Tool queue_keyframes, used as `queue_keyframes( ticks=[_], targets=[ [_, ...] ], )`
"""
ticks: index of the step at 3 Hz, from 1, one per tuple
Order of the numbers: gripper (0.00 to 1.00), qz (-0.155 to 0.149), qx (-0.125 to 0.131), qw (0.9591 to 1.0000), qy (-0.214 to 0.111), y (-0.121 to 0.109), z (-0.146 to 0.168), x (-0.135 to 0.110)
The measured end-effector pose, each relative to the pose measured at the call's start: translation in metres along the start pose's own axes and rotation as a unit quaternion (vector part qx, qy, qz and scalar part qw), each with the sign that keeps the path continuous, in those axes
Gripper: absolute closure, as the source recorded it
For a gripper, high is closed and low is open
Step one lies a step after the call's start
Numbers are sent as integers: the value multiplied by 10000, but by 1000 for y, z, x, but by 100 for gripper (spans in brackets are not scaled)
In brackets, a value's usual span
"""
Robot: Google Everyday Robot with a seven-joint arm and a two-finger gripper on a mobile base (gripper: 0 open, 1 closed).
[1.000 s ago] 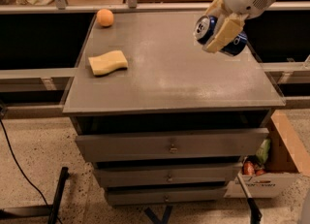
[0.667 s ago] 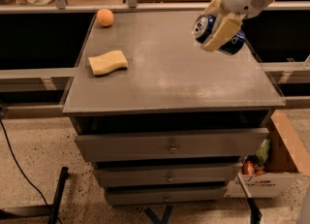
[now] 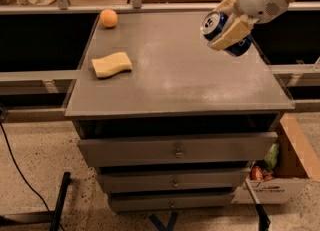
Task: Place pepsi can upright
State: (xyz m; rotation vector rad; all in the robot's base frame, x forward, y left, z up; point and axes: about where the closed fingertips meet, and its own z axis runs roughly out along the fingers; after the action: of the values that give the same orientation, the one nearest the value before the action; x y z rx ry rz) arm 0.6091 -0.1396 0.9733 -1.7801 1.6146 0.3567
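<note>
The pepsi can (image 3: 215,26) is dark blue with a silver end. It is held tilted on its side in the air above the right rear part of the grey cabinet top (image 3: 180,70). Its silver end faces left toward the camera. My gripper (image 3: 227,27) comes in from the upper right on a white arm and is shut on the can, with cream-coloured fingers (image 3: 231,34) across its body. The can's far end (image 3: 241,46) shows below the fingers.
A yellow sponge (image 3: 111,64) lies on the left of the top. An orange (image 3: 108,18) sits at the back left corner. Drawers (image 3: 177,149) below stand slightly open. A cardboard box (image 3: 280,175) with items stands on the floor at the right.
The gripper has shifted slightly with the can still held tilted. Sponge and orange have not moved.
</note>
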Motion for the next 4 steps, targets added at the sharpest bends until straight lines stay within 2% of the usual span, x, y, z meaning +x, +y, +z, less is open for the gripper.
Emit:
queue_keyframes(
  ticks=[1,2,3,4],
  targets=[
    [100,96,148,9971,-734,-9,1,7],
    [100,174,124,9894,-1435,-15,7,15],
    [100,306,49,9797,-1982,-16,16,26],
    [100,452,120,9689,-2431,-16,16,38]
  ],
)
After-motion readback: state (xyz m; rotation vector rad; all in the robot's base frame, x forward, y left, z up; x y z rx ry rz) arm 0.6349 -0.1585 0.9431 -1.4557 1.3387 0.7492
